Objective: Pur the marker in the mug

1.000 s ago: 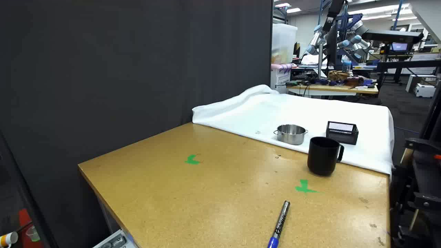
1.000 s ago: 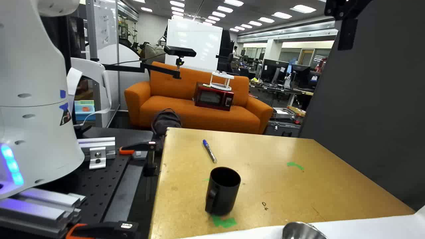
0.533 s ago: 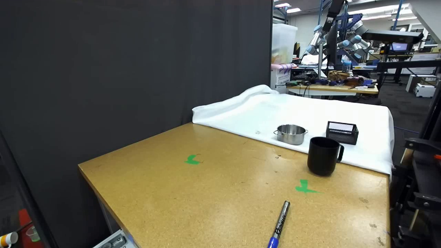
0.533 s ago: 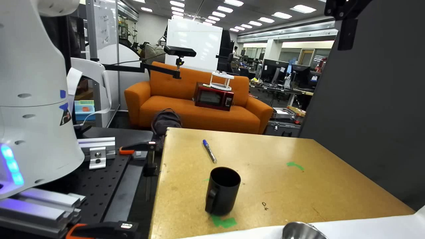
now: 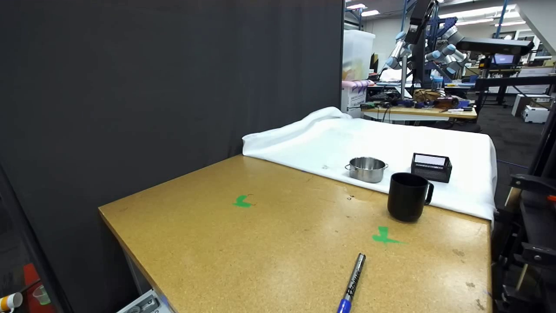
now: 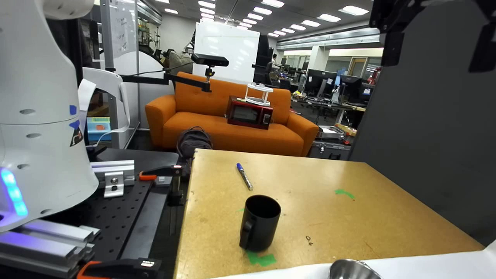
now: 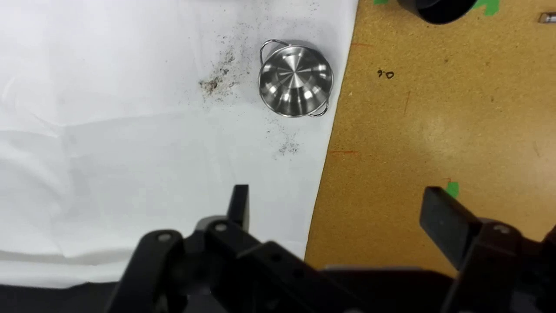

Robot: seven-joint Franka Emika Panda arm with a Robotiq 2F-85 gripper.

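The marker point(image 5: 353, 280), silvery with a blue end, lies flat on the wooden table in both exterior views point(image 6: 245, 177). Only its silvery tip point(image 7: 548, 18) shows at the right edge of the wrist view. The black mug point(image 5: 406, 198) stands upright on the table in both exterior views point(image 6: 261, 224); in the wrist view it is partly cut off at the top edge point(image 7: 438, 12). My gripper point(image 7: 336, 195) is open and empty, high above the table. Its two fingers also show at the top right of an exterior view point(image 6: 438, 52), well apart from mug and marker.
A shallow metal dish point(image 5: 367, 169) and a black box with a white label point(image 5: 431, 167) stand on the white cloth point(image 5: 312, 143) beyond the mug. A dark curtain point(image 5: 173, 87) borders the table. Clamps point(image 6: 161, 172) sit along the robot-side edge.
In an exterior view my gripper has come slightly left and lower; its second finger has entered the picture. The mug and the marker have not moved.
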